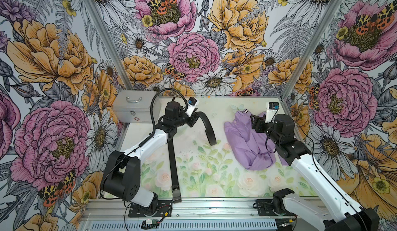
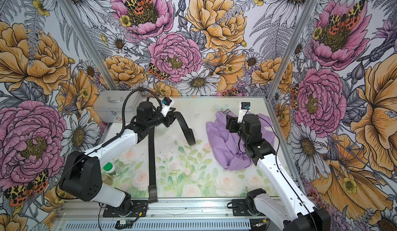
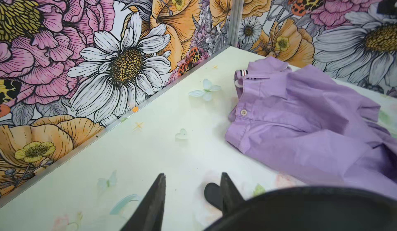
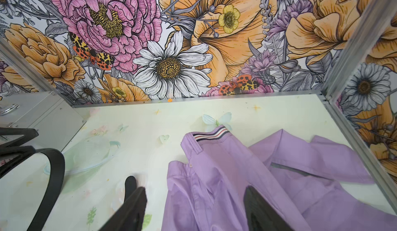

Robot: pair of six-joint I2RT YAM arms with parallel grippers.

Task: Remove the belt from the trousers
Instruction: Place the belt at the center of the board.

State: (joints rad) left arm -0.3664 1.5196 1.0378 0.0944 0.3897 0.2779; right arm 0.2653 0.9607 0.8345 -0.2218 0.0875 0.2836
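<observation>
Left gripper (image 3: 193,174): fingers parted, long flat black belt (image 1: 174,165) draped over it.
Right gripper (image 4: 195,189): spread wide, empty, above crumpled lilac fabric trousers (image 1: 242,139).

The right gripper (image 4: 195,189) hangs, jaws spread wide, over the crumpled lilac trousers (image 4: 247,167), one finger above the fabric, the other above the table (image 4: 193,111) just beside them. The black belt (image 4: 53,176) arches free of the trousers, its rounded tip lying near their edge. A grey metal case (image 4: 43,111) sits well apart from them, beyond the belt.
</observation>
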